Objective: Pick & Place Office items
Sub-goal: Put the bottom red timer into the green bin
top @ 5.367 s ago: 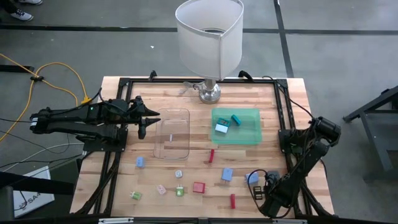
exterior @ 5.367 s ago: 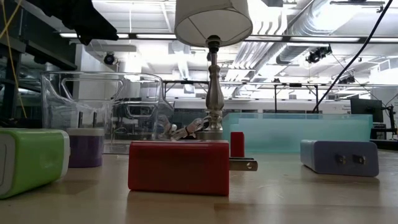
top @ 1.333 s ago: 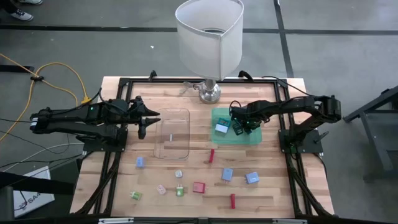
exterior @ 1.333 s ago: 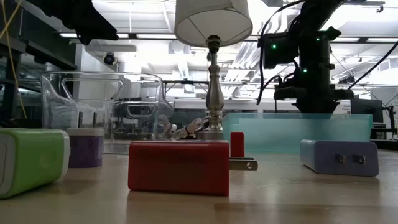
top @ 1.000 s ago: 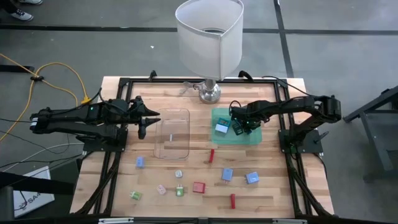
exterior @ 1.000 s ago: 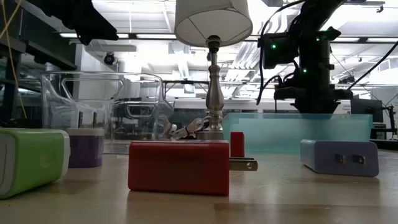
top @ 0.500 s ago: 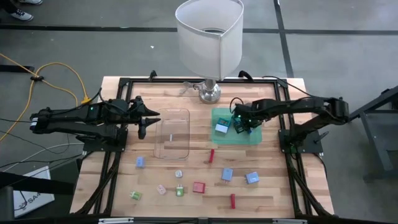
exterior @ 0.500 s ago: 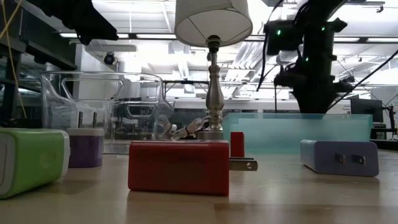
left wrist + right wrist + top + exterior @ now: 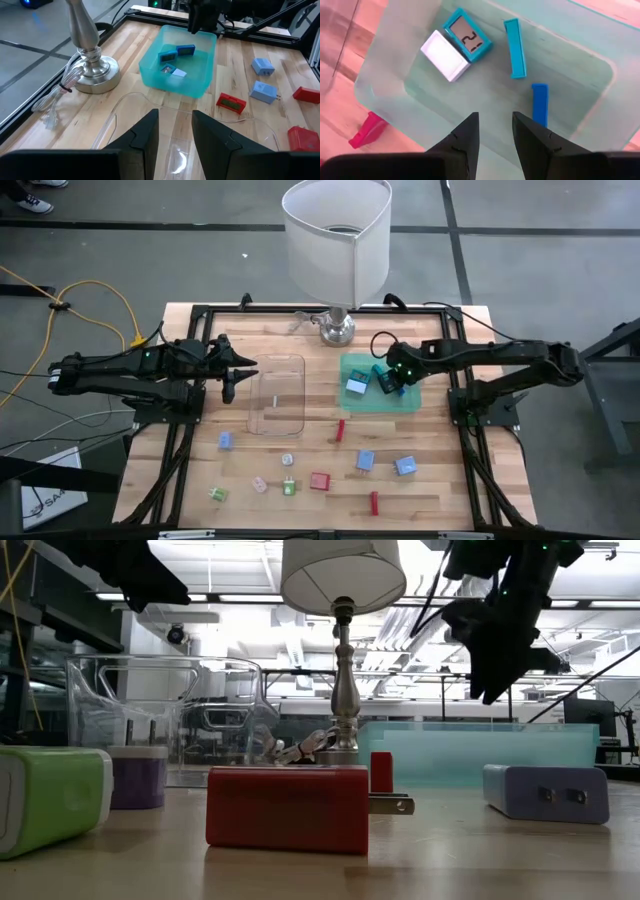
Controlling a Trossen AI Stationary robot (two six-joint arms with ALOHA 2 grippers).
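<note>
Office items [image 9: 514,47] lie under the right end effector [image 9: 492,131] (fingers parted, empty); tray [image 9: 590,65] edges cropped.

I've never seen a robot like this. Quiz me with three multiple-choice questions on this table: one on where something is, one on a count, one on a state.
1. Where does the right gripper hang?
A. over the clear tray
B. over the green tray
C. by the lamp

2. How many items lie in the green tray?
A. one
B. four
C. seven

3. What does the right gripper carry?
A. nothing
B. a red block
C. a cable

Key: 1 B, the high view shows it there. 2 B, the right wrist view shows four. 3 A, nothing sits between its fingers.
</note>
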